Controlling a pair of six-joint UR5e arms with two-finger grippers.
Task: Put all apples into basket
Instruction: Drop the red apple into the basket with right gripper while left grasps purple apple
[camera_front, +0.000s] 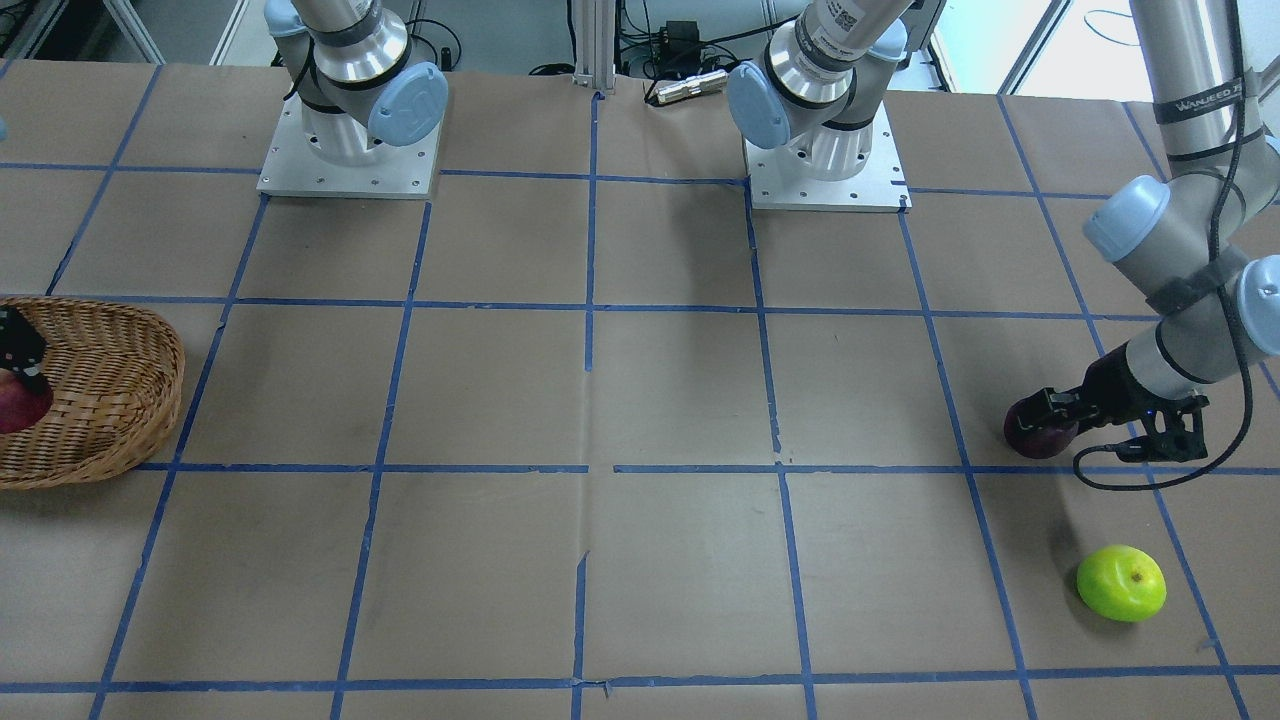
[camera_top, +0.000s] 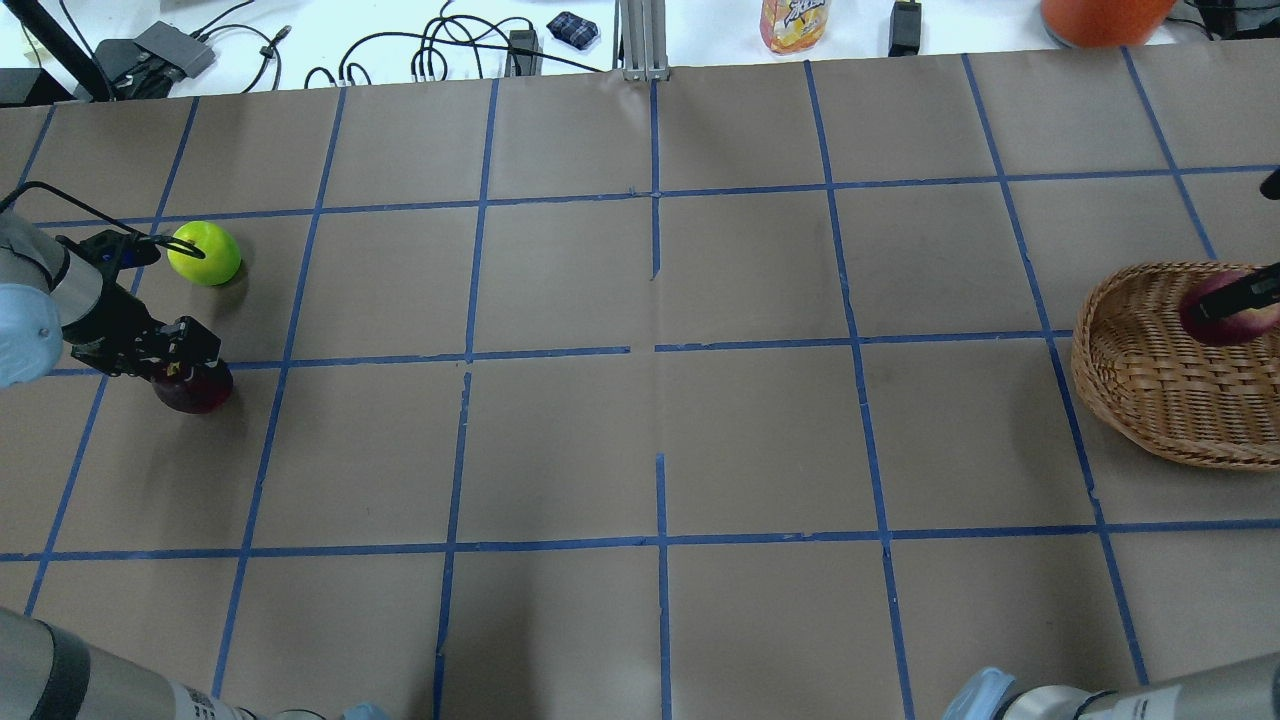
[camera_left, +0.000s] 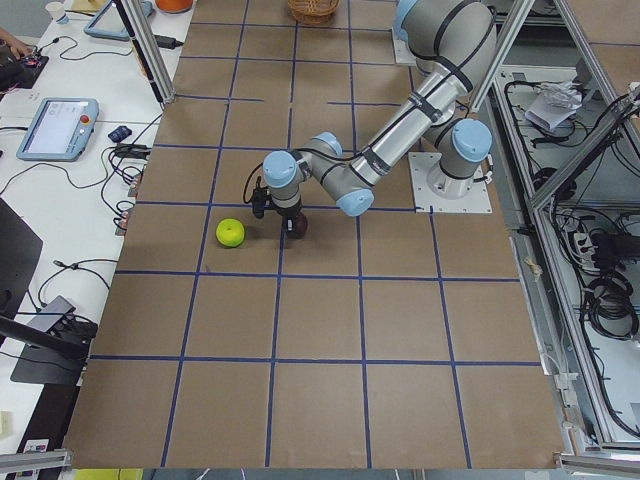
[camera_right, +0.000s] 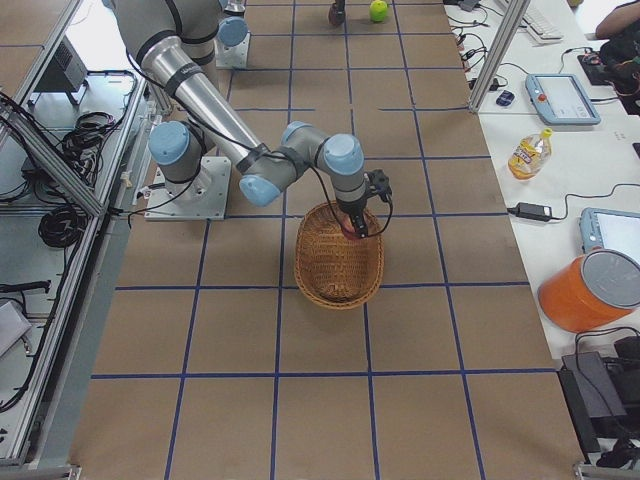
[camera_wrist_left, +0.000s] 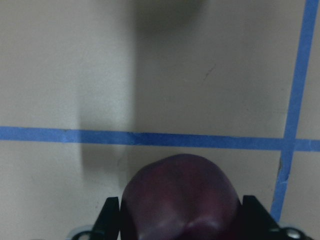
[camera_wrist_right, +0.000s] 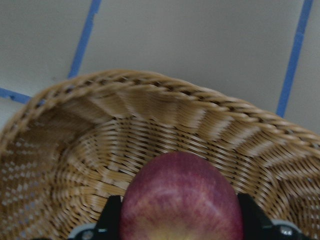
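My left gripper (camera_top: 187, 362) is shut on the dark purple apple (camera_top: 196, 392) at the table's left end, low over the brown paper. In the left wrist view both fingers (camera_wrist_left: 111, 216) press the apple's (camera_wrist_left: 179, 187) sides. The lime green apple (camera_top: 204, 252) lies loose on the table just beyond it, also seen from the front (camera_front: 1121, 582). My right gripper (camera_wrist_right: 177, 222) is shut on the red, yellow-streaked apple (camera_wrist_right: 180, 192) and holds it over the inside of the wicker basket (camera_top: 1150, 400) at the table's right end. The basket's bottom (camera_wrist_right: 100, 160) holds nothing else I can see.
The two arm bases (camera_front: 350, 165) (camera_front: 828, 175) stand at the robot's side of the table. Beyond the far edge are cables (camera_top: 440, 50), a juice bottle (camera_top: 795, 20) and an orange container (camera_top: 1100, 15). Blue tape lines grid the paper.
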